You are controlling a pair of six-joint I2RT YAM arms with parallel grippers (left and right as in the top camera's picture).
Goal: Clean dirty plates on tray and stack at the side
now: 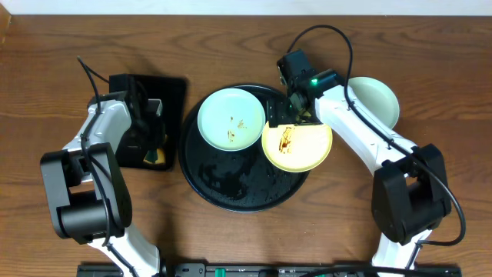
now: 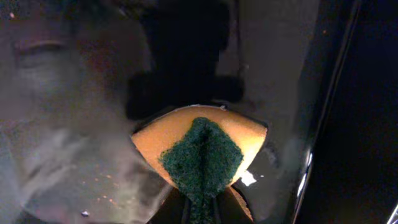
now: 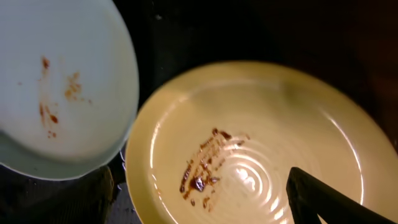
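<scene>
A big round black tray [image 1: 231, 188] fills the table's middle. On it lies a mint-green plate [image 1: 231, 118] with brown smears [image 3: 56, 93]. A yellow plate [image 1: 297, 144], smeared brown in its middle [image 3: 205, 165], rests on the tray's right rim. Off the tray at the right sits a second mint-green plate [image 1: 377, 100], partly hidden by my right arm. My right gripper [image 1: 283, 117] [image 3: 208, 205] is open at the yellow plate's far left edge: one finger is over the plate, the other outside its rim. My left gripper [image 1: 151, 138] [image 2: 202, 208] is shut on a yellow sponge with a green scouring face [image 2: 199, 149].
A smaller rectangular black tray [image 1: 173, 92] lies left of the round tray, and the left gripper and sponge [image 1: 159, 156] are over it. Its surface looks wet [image 2: 62, 155]. Brown wooden table [image 1: 46, 69] surrounds everything.
</scene>
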